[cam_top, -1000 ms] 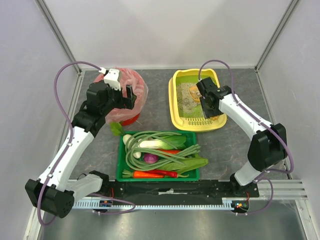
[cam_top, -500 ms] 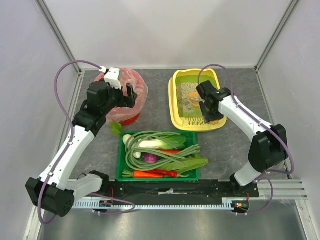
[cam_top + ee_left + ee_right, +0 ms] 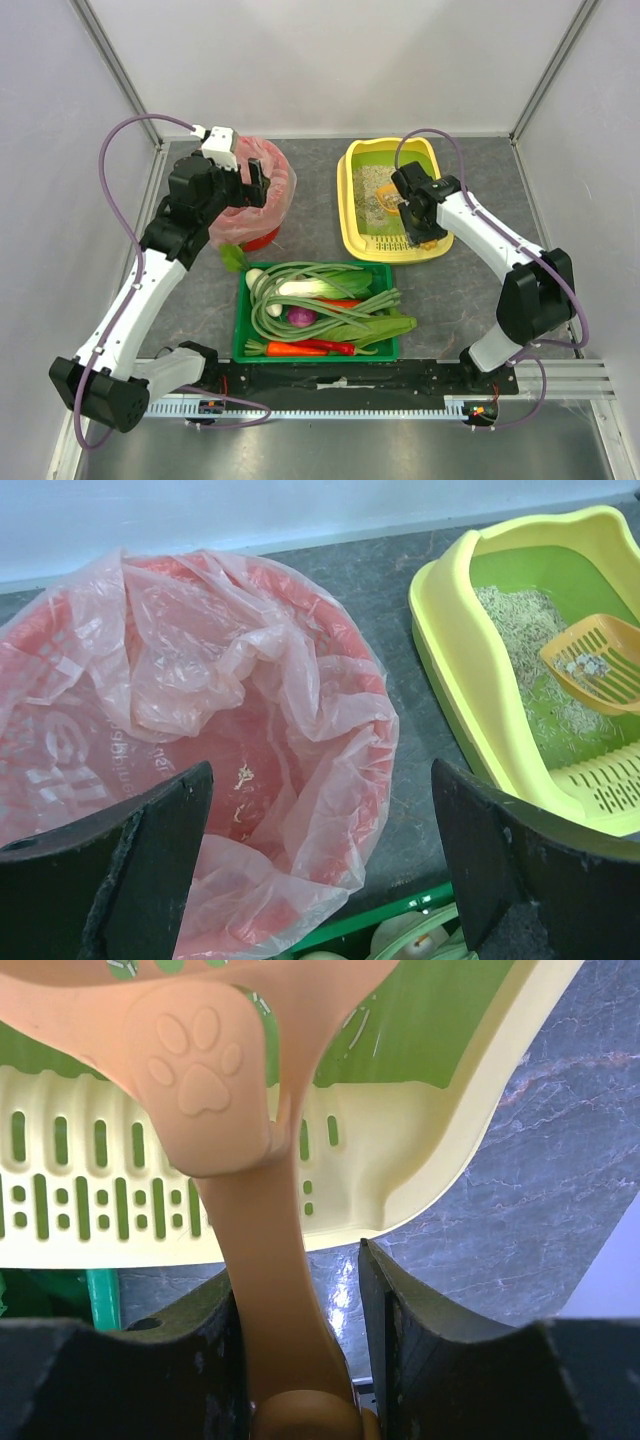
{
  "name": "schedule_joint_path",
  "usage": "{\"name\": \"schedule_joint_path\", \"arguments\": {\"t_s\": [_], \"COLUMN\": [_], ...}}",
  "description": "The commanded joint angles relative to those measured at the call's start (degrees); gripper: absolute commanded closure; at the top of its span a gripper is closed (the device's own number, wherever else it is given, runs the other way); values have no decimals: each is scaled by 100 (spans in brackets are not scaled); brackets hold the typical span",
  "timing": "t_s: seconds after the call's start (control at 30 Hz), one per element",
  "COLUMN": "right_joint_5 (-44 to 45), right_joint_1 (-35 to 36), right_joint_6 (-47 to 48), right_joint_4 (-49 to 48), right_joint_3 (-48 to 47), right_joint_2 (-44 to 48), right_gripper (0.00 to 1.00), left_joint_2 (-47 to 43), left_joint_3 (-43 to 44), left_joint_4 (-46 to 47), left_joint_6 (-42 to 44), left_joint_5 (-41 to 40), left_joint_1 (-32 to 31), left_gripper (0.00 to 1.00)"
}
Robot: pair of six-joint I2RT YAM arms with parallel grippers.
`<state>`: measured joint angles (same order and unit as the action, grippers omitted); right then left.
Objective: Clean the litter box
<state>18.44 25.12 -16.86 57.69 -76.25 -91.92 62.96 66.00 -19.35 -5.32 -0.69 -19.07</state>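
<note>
Tabletop (image 3: 470,290), one litter box (image 3: 352,220), one scoop (image 3: 600,665)

White walls (image 3: 330,60), dark marbled tabletop (image 3: 445,300)

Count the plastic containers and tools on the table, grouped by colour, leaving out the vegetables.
Yellow: 1, the yellow rectangular plastic litter box
Red: 1, the round red bin lined with a pink bag
Green: 1, the green rectangular vegetable tray
Orange: 1, the orange slotted plastic scoop
Total: 4
</note>
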Motion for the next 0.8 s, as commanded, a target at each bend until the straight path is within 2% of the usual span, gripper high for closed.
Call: {"name": "schedule_joint_path", "arguments": {"t_s": [0.0,0.07,0.13,0.23,0.3,0.4,0.53,0.6,0.77], "right_joint_5": [211,459,119,334,573,274,749,339,72], "right_joint_1": [150,-15,-218,27,-164,44,-103,-411,-254], "right_joint_6": [78,34,34,148,131,227,175,139,271], "right_joint_4": [-171,-179,-179,-153,-162,-135,-188,-179,-337], "right_joint_3": [-101,13,-39,-153,-31,-65,31,-65,-373], "right_joint_2": [201,210,209,297,333,341,385,333,245], "right_gripper": [100,100,100,100,100,100,100,100,100], "left_joint_2": [111,330,593,866,902,815,700,622,700], "left_joint_3": [518,895,1177,1740,1943,1873,1680,1461,1056], "left_joint_4": [-129,-523,-823,-1464,-1729,-1808,-1993,-2028,-2028], "left_joint_6": [-206,-293,-530,-856,-1023,-1067,-1059,-1041,-926], "left_joint_5": [-361,-782,-1029,-1091,-1161,-1319,-1486,-1592,-1435], "left_joint_1": [35,87,298,719,1001,1352,1836,2117,2346], "left_gripper": [4,4,3,4,4,4,2,1,0]}}
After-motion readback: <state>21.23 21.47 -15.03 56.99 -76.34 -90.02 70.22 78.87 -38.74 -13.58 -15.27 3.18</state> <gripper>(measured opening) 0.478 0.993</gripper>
